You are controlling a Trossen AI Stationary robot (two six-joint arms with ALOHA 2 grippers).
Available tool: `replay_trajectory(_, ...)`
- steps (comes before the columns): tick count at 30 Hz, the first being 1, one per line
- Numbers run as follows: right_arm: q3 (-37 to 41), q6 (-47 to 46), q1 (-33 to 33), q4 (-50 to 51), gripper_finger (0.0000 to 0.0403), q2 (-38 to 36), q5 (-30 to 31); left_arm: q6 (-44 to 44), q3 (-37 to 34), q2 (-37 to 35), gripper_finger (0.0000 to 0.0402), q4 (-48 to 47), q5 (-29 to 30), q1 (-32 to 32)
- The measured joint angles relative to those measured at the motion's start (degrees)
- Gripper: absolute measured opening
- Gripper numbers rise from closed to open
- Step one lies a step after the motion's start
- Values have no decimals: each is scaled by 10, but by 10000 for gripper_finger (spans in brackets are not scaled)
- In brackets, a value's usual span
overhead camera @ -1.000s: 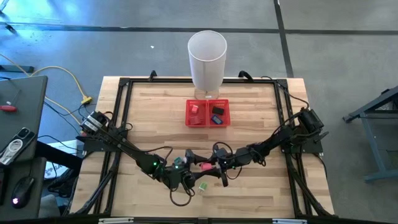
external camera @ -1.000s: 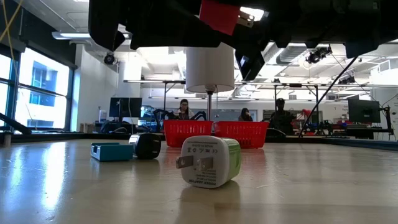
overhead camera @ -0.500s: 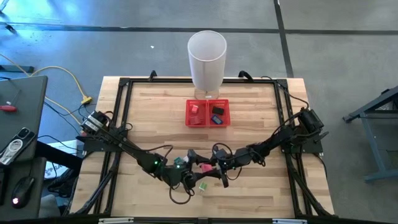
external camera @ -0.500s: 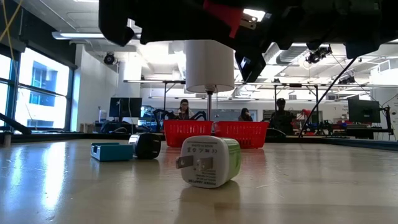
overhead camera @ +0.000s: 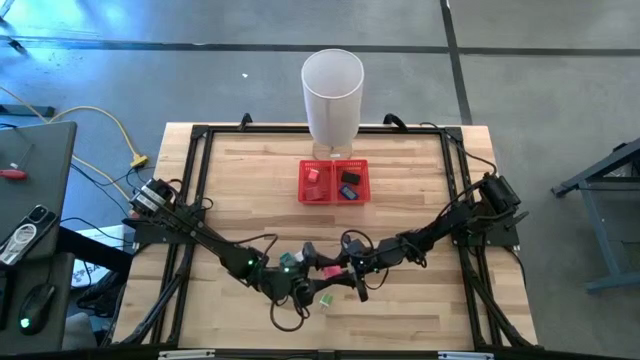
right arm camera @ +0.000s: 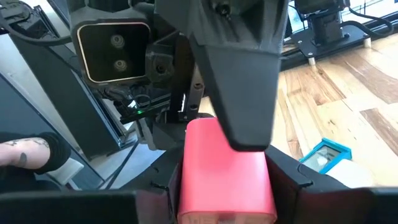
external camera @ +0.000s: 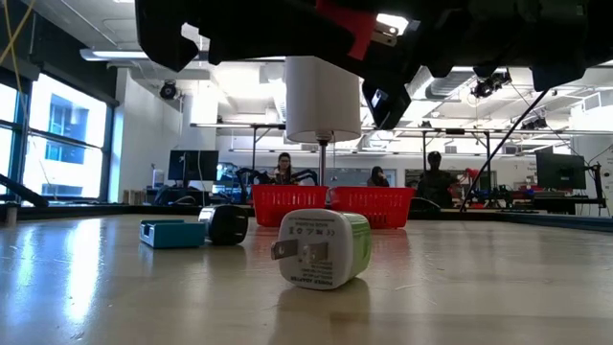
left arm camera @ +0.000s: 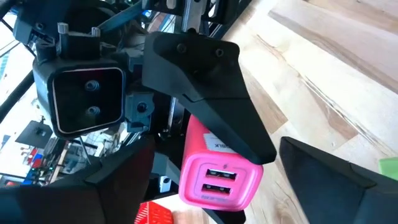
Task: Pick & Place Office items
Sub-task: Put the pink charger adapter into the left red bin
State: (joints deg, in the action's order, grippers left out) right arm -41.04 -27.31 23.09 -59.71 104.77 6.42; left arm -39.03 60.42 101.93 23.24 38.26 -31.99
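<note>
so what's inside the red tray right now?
In the red mesh tray, high view: a red piece in the left compartment, dark pieces in the right. Low view shows only its wall; anything underneath them is hidden.

The left end effector [overhead camera: 312, 272] narrowed its fingers a little around the pink charger [left arm camera: 219, 176], which the right end effector [overhead camera: 336, 266] gripped; in the low view the arms shifted slightly.

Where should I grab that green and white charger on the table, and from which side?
Take the green and white charger by its blocky body, coming straight down from above. It lies on its side with metal prongs sticking out sideways, so close across the body behind them.
</note>
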Motion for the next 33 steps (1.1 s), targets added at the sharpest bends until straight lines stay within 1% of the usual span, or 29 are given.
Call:
replay_trajectory(6,0,-1,0,9,135,0,0,0,0,0,246,2,0,0)
replay_trajectory(10,0,-19,0,12,135,0,0,0,0,0,187,1,0,0)
replay_trajectory(12,0,-24,0,12,135,0,-4,-4,0,0,162,0,0,0)
replay_trajectory(14,0,-27,0,12,135,0,-8,-7,0,0,145,0,0,-1)
replay_trajectory(21,0,-40,-1,12,138,0,-21,13,0,0,146,1,0,0)
replay_trajectory(23,0,-41,0,11,147,0,-22,25,0,0,147,1,-1,0)
replay_trajectory(26,0,-30,0,9,175,0,-18,50,0,0,147,1,-2,-1)
replay_trajectory(30,0,-25,0,9,222,0,-17,107,0,0,148,1,2,-8)
replay_trajectory(33,0,-11,0,12,254,0,-20,149,0,0,148,-10,36,-20)
